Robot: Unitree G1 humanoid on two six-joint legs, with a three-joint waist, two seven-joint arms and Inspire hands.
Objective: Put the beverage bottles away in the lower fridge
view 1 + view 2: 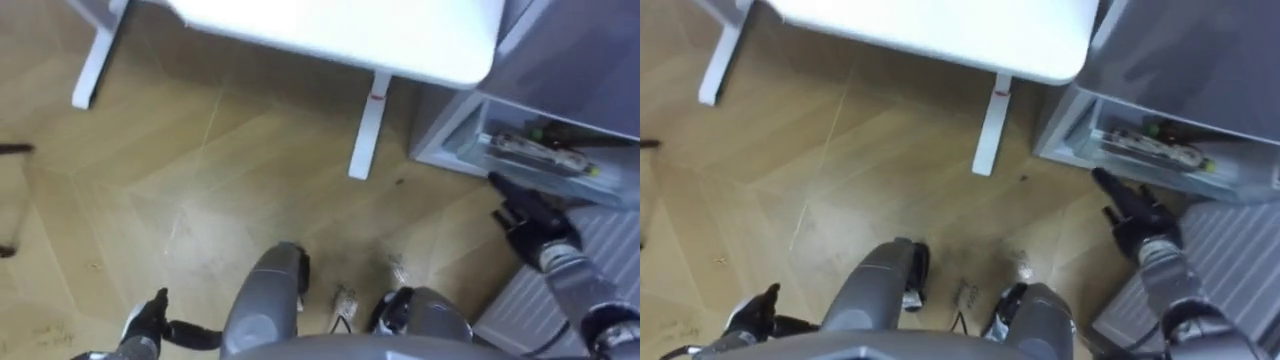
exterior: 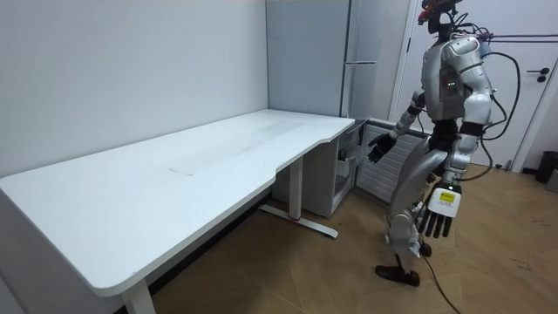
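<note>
The robot stood by the end of a white desk (image 1: 400,35), facing the open lower fridge (image 1: 448,128). Its right hand (image 1: 532,218) reached toward the opening, fingers straight, spread and empty. Just beyond those fingertips, inside the compartment, lay what looked like the drinks (image 1: 535,148) (so loading seemed largely done, with closing up probably left). Their number and kind were too blurred to tell. The left hand (image 1: 148,318) hung low, fingers relaxed, holding nothing.
</note>
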